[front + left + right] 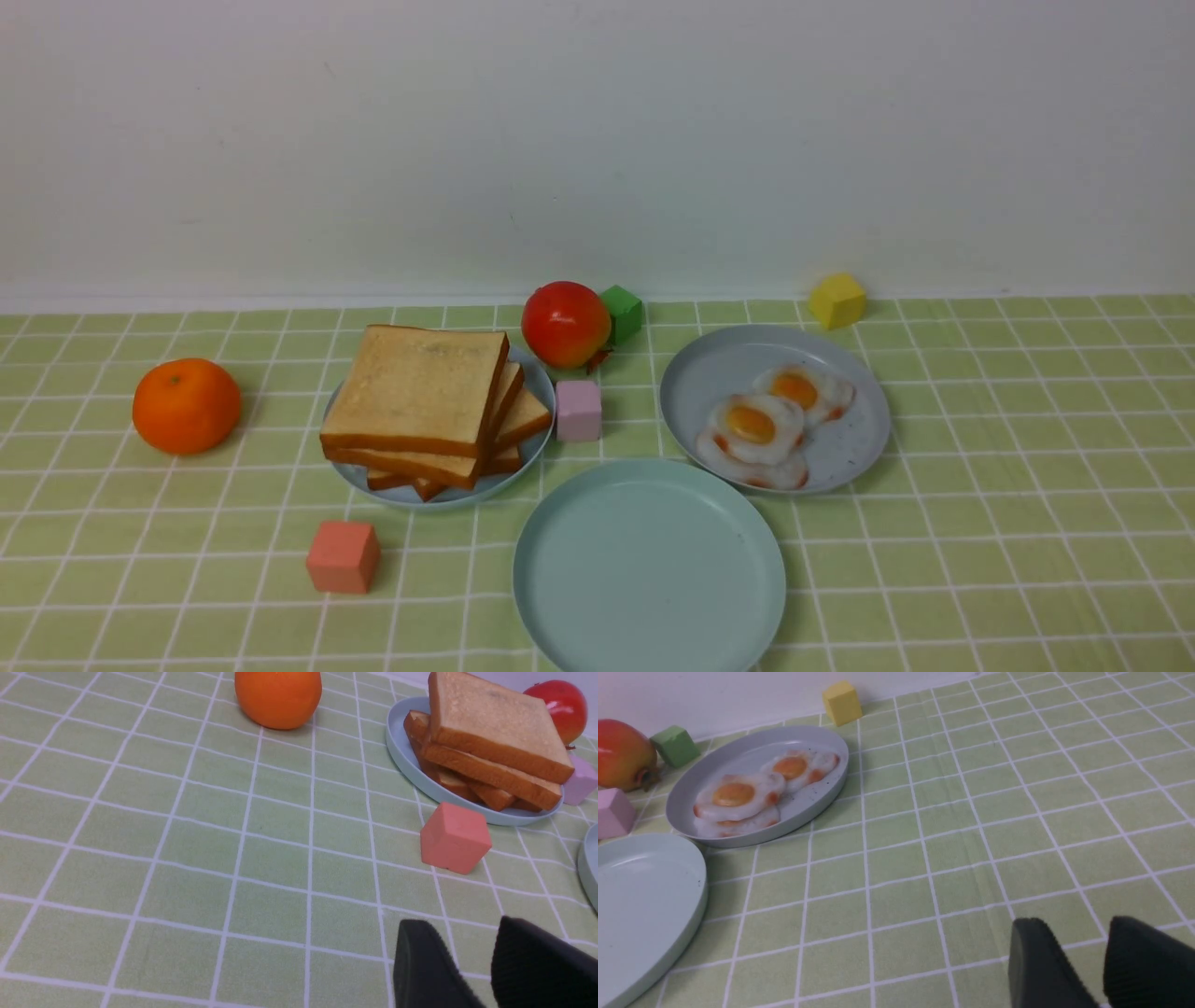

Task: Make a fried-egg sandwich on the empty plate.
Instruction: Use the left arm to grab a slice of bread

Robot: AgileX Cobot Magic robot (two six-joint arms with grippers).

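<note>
left gripper (465, 927), right gripper (1076, 925): both parted, empty. toast stack (490, 742) ahead of left gripper, past coral cube (454, 837). Should nip top slice's crust only, avoid dragging lower slices.

The green-and-white checked tablecloth (1027, 467) was matt and faintly creased. The round pale mint-green plate (644, 569) looked smooth with a soft satin sheen, probably plastic. The square tan toast slices (415, 387) had a porous, matt, spongy face. The white toy fried eggs (752, 425) shone glossy and rubbery
</note>
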